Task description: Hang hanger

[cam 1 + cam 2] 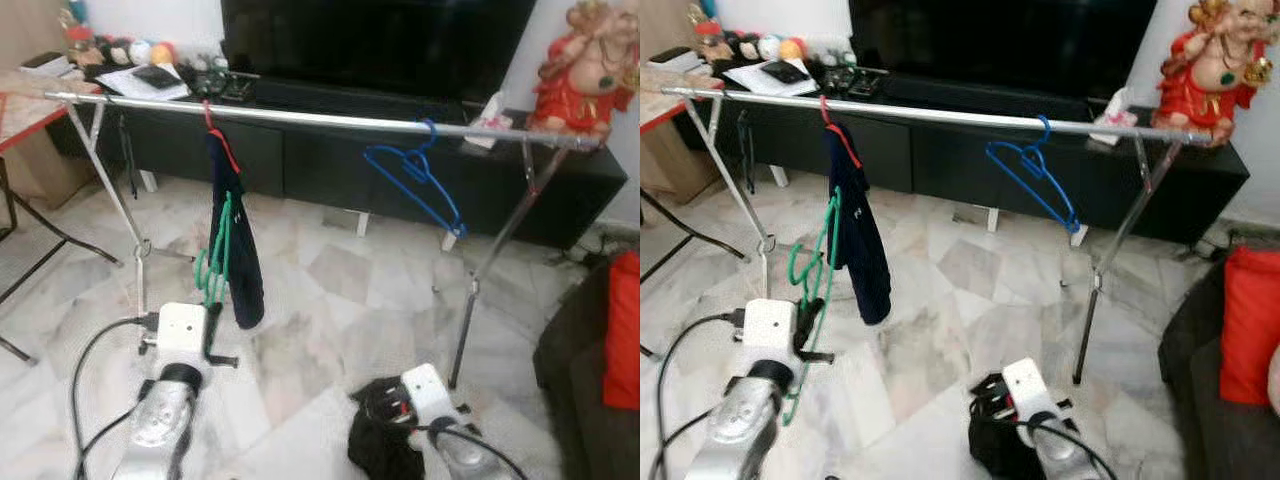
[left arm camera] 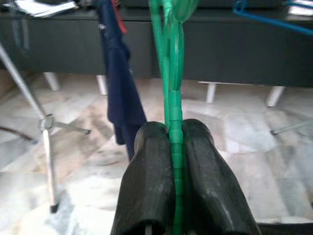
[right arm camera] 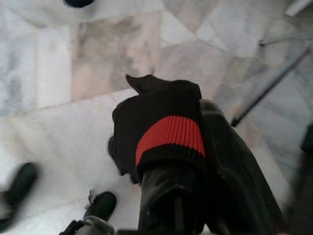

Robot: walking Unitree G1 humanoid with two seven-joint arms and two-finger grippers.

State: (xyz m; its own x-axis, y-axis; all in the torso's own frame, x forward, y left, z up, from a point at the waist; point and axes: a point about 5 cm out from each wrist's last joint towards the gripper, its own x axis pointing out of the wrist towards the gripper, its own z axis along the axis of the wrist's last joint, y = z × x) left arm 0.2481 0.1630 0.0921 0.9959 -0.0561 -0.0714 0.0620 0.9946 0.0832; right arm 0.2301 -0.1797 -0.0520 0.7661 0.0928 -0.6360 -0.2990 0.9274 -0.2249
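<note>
Nearest, at the right, the right gripper (image 3: 195,161) hangs low over the marble floor (image 1: 330,300), its fingers closed on a black garment with a red band (image 3: 168,134) that bunches over the fingertips. At the left, the left gripper (image 2: 173,161) is clamped on the green hanger (image 1: 213,262): the two black fingers (image 2: 151,176) press from either side on its thin, ribbed plastic stem. The hanger rises from the grip toward the rail, its bright green loops standing just in front of and against the dark navy garment (image 1: 235,235), below the bar and not hooked on it. Open pale floor lies between the two arms and runs on under the rack. Farther off, the silver rail (image 1: 330,120) crosses the scene from left to right on slanted metal legs, one pair at the left and one at the right. The navy garment hangs from it on a red hanger (image 1: 215,125) toward the left; a blue hanger (image 1: 415,180) hangs bare toward the right, with free bar between the two. A dark sofa edge with a red cushion (image 1: 622,330) closes the near right side, and a folding table (image 1: 25,110) edges the left. Behind the rail stands a long black TV cabinet (image 1: 330,150) with a red figurine (image 1: 580,75) at its right end and papers and small items at its left.
</note>
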